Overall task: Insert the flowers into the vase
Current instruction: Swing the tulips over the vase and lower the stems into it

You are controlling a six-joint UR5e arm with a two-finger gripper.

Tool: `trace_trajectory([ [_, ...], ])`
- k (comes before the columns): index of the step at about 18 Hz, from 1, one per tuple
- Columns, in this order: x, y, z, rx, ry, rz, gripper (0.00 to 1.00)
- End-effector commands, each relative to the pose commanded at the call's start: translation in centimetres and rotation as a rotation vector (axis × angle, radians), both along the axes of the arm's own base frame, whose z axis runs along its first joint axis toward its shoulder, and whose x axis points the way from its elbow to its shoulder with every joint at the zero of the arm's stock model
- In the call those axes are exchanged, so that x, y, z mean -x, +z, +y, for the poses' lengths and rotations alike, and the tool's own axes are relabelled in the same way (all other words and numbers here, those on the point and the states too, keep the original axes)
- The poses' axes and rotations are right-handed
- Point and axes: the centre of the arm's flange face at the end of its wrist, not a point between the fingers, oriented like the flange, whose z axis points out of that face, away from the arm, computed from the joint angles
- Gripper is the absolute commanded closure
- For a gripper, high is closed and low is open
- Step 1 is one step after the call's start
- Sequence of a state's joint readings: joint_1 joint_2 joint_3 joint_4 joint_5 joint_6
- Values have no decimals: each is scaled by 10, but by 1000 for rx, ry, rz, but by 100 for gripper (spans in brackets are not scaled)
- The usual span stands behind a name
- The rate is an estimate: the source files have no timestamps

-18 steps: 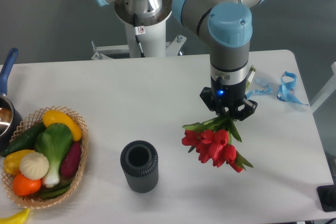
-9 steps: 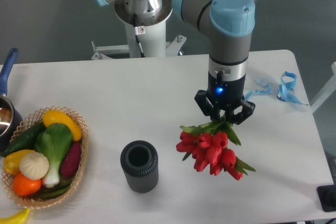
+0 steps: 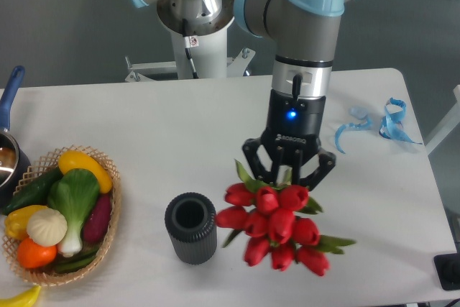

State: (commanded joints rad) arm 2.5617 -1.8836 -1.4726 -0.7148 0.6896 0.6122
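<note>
The flowers [image 3: 277, 229], a bunch of red tulips with green leaves, hang in the air right of the vase, blooms toward the camera. My gripper [image 3: 288, 175] is shut on the flowers' green stems just above the blooms; the stems themselves are mostly hidden between the fingers. The vase [image 3: 190, 227] is a dark grey ribbed cylinder standing upright on the white table, its round mouth open and empty. The leftmost tulip sits close to the vase's right side.
A woven basket [image 3: 106, 239] of vegetables stands at the left edge, with a pot and its blue handle [image 3: 10, 95] behind it. Blue ribbon [image 3: 381, 124] lies at the far right. The robot base [image 3: 195, 30] stands behind the table.
The gripper has swung left and lifted with the flowers, tilting them so the blooms face the camera. The bunch is now closer to the vase. The vase has not moved.
</note>
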Motion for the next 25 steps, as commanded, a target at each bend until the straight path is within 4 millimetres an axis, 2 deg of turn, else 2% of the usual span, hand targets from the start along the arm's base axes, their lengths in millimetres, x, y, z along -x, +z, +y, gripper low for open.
trace_trajectory([
  [5, 5, -3, 3, -76, -52, -51, 100],
  [9, 20, 1, -16, -229, -136, -143, 100],
  [12, 27, -12, -22, -295, -184, -153, 100],
  [14, 27, -26, -20, -322, -223, -122, 100],
  [22, 20, -34, -8, -328, -259, -99, 100],
  [25, 16, -43, 3, -337, -288, -102, 100],
])
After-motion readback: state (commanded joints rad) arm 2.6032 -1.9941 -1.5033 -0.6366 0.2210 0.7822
